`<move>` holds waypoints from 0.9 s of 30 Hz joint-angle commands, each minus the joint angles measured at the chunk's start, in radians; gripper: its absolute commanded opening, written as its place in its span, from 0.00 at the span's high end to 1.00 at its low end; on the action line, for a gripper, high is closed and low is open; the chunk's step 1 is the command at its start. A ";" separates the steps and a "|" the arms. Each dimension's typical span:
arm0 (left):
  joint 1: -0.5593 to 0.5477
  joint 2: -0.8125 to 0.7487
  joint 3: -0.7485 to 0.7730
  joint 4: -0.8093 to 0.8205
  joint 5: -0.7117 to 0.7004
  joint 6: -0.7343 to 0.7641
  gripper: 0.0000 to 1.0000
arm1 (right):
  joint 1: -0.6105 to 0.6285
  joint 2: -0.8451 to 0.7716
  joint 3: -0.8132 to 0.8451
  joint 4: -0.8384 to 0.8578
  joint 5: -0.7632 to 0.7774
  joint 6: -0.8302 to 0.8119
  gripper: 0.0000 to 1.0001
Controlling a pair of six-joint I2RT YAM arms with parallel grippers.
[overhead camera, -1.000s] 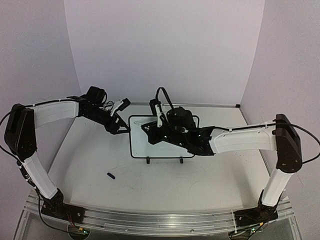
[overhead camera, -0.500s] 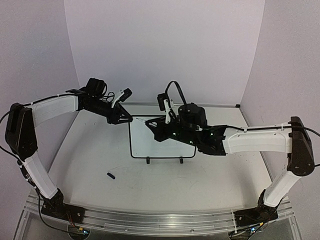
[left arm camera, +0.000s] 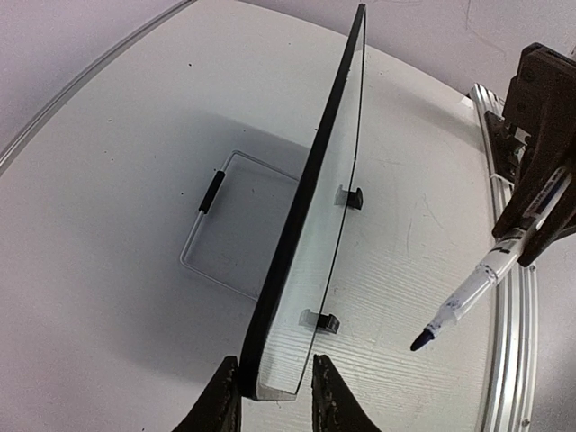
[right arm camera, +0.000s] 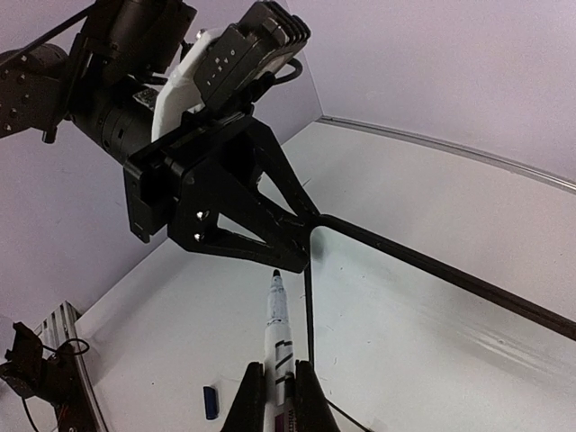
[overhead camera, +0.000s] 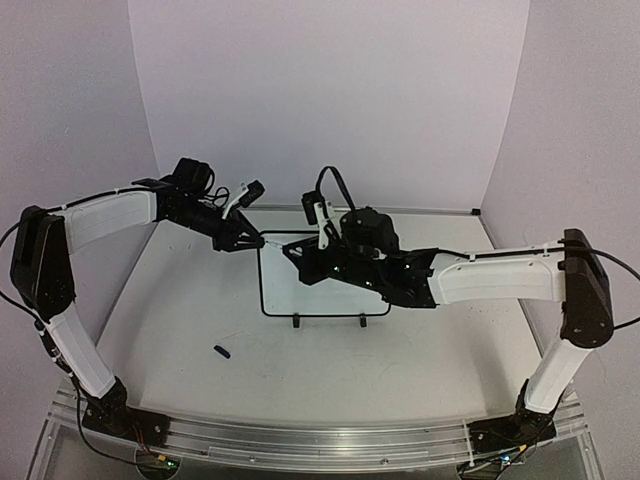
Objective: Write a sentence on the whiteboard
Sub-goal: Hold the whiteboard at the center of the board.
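Note:
The whiteboard (overhead camera: pixel 283 292) stands on two black feet at the table's middle. No blue sentence shows on its visible face. My left gripper (overhead camera: pixel 250 243) is at the board's top left corner. In the left wrist view the board (left arm camera: pixel 310 270) is edge-on and the gripper (left arm camera: pixel 274 389) straddles that corner, open around it. My right gripper (overhead camera: pixel 298 256) hangs over the board's left part, shut on a white marker (right arm camera: pixel 277 324). The marker's uncapped dark tip points at the left gripper (right arm camera: pixel 261 236), just left of the board's frame (right arm camera: pixel 309 306). The marker also shows in the left wrist view (left arm camera: pixel 477 288).
The marker's blue cap (overhead camera: pixel 222 351) lies on the table in front of the board's left side and shows in the right wrist view (right arm camera: pixel 211 401). A wire stand (left arm camera: pixel 225 225) lies behind the board. Purple walls close the back and sides.
My left gripper rose from beside the board's left edge to its top left corner. My right gripper moved slightly right with the marker, then back left, staying over the board's left part.

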 commanded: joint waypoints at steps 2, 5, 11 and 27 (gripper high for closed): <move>0.003 0.003 0.008 -0.017 0.016 0.027 0.78 | -0.006 0.033 0.058 0.008 0.015 -0.021 1.00; 0.003 0.007 0.008 -0.014 0.017 0.029 0.82 | -0.007 0.042 0.061 0.006 0.034 -0.020 1.00; 0.003 0.015 0.008 -0.011 0.010 0.033 0.87 | -0.009 0.060 0.068 0.003 0.055 -0.019 1.00; 0.002 0.018 0.000 -0.008 -0.021 0.056 0.99 | -0.018 0.092 0.089 0.003 0.076 -0.032 1.00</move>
